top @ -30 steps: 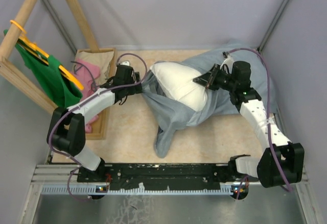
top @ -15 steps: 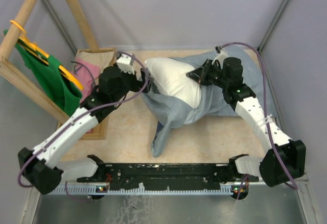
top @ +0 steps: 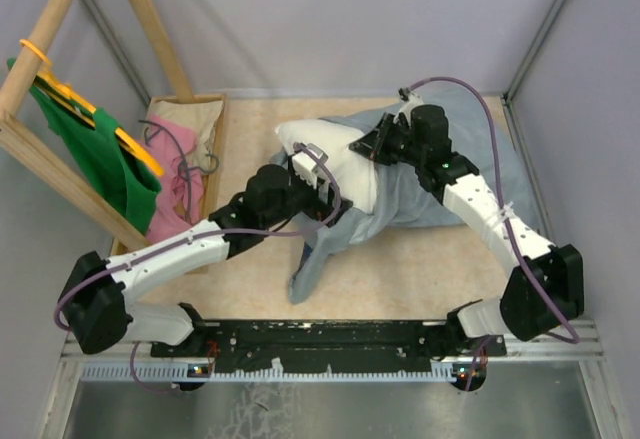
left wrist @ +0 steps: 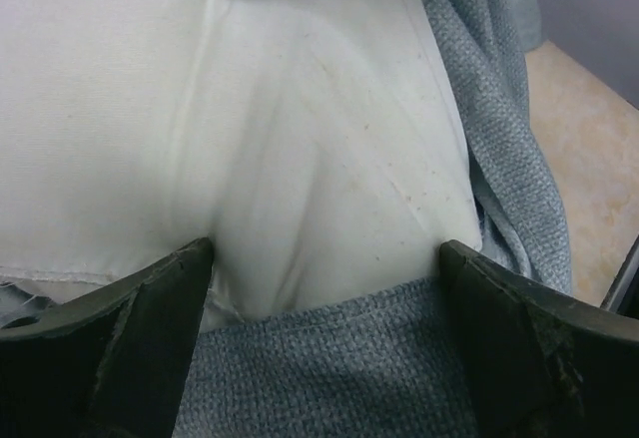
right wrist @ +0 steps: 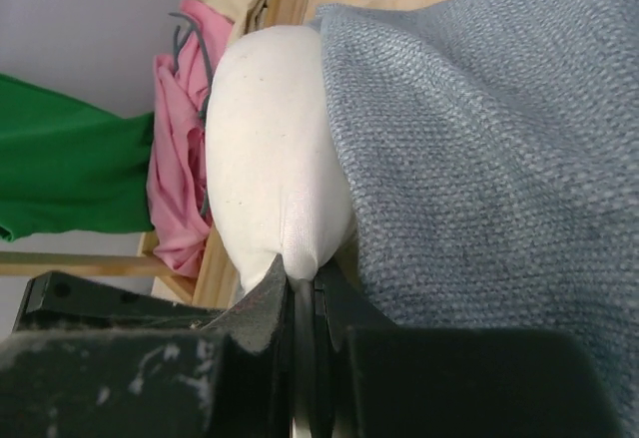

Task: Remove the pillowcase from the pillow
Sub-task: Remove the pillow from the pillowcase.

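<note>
White pillow half inside grey-blue pillowcase, right hand pinching pillow, left hand spread.

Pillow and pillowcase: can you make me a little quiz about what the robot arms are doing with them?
1. True or false: the left end effector is open.
2. Pick one: what does the right end effector pinch? A a sock; B a corner of the pillow; C a cup.
3. Short answer: is the pillowcase all the way off the pillow?

Key: 1 true; 2 B; 3 no, it covers part of the pillow.
</note>
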Motion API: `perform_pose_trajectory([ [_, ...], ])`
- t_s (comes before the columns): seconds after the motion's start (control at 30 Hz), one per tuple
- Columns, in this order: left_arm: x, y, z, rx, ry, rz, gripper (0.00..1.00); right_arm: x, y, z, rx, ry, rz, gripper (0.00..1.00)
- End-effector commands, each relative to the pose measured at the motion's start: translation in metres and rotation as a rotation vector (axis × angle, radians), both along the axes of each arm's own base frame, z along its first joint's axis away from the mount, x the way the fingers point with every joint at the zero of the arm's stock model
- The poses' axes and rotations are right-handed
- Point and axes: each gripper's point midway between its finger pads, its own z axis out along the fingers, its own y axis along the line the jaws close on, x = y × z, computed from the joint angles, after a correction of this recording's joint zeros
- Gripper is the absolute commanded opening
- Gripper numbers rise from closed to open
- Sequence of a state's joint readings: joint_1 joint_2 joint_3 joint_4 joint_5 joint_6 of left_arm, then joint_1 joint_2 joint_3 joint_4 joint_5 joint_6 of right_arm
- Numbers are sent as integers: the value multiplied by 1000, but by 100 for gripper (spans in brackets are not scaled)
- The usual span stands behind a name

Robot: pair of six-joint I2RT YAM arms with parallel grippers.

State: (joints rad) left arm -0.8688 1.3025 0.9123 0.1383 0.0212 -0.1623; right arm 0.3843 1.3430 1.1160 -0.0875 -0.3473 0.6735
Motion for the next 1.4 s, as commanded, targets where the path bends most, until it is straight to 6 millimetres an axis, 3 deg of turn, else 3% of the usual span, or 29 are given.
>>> perform_pose_trajectory([
  [0.0, -35, -23, -19, -23, 45, -115, 100, 25, 7, 128, 171, -318, -43, 0],
  [0.13, -72, -32, -49, 14, 98, -202, 100, 44, 4, 136, 216, -315, -121, 0],
  [0.27, -102, -40, -62, 10, 132, -284, 100, 66, -1, 128, 261, -288, -211, 0],
  [0.43, -127, -47, -75, 9, 178, -361, 100, 88, -6, 120, 279, -267, -297, 0],
  [0.57, -141, -50, -86, 42, 206, -404, 100, 100, -13, 128, 286, -292, -361, 0],
  [0.7, -146, -58, -77, 36, 178, -443, 100, 113, -20, 134, 291, -314, -422, 0],
  [0.9, -151, -74, -49, -5, 134, -511, 100, 125, -22, 127, 309, -294, -469, 0],
  [1.03, -153, -80, -48, -19, 137, -531, 100, 125, -21, 127, 312, -295, -467, 0],
  [1.1, -146, -74, -39, -31, 121, -489, 100, 122, -23, 130, 305, -304, -467, 0],
  [1.17, -119, -57, -23, -60, 90, -336, 100, 118, -25, 135, 287, -323, -460, 0],
  [1.27, -60, -10, 7, -177, 103, -167, 100, 107, -27, 142, 263, -353, -438, 0],
  [1.37, -24, 35, 55, -349, 79, -105, 100, 97, -24, 140, 250, -359, -400, 0],
])
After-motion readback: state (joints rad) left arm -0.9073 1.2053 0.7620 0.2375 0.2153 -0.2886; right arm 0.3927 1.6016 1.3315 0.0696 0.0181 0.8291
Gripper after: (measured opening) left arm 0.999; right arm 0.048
